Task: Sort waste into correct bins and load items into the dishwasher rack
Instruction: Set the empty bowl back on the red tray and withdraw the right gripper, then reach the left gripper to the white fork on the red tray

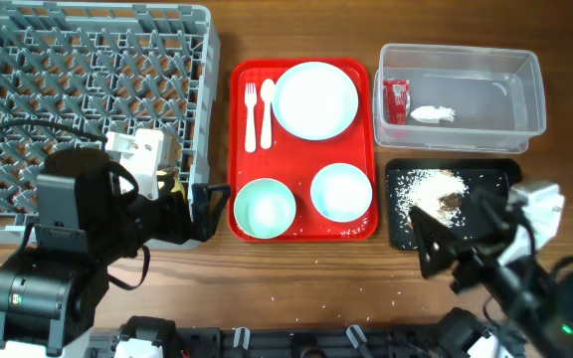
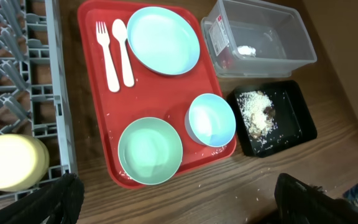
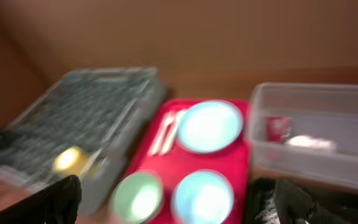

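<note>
Loading stage: yellow cup (image 2: 8,163) in rack (image 2: 39,93). Left gripper (image 2: 179,208) and right gripper (image 3: 176,208) jaws spread, empty. Next: grasp the rim of the mint-green bowl (image 2: 150,150).

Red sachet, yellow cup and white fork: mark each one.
red sachet (image 1: 395,100), overhead view, middle of the packet.
yellow cup (image 2: 11,163), left wrist view, middle of its visible surface.
white fork (image 1: 250,124), overhead view, on its handle.

A: Bright or dim?
B: Bright and even from overhead, with soft light from above. Only thin shadows beside the tray (image 1: 301,159).
A: Any shine?
B: Small glare on the plate (image 1: 314,98) and the tub (image 1: 485,70).
A: Sharp?
B: Sharp overhead and at the left wrist. Badly blurred at the right wrist, duller and browner too.
</note>
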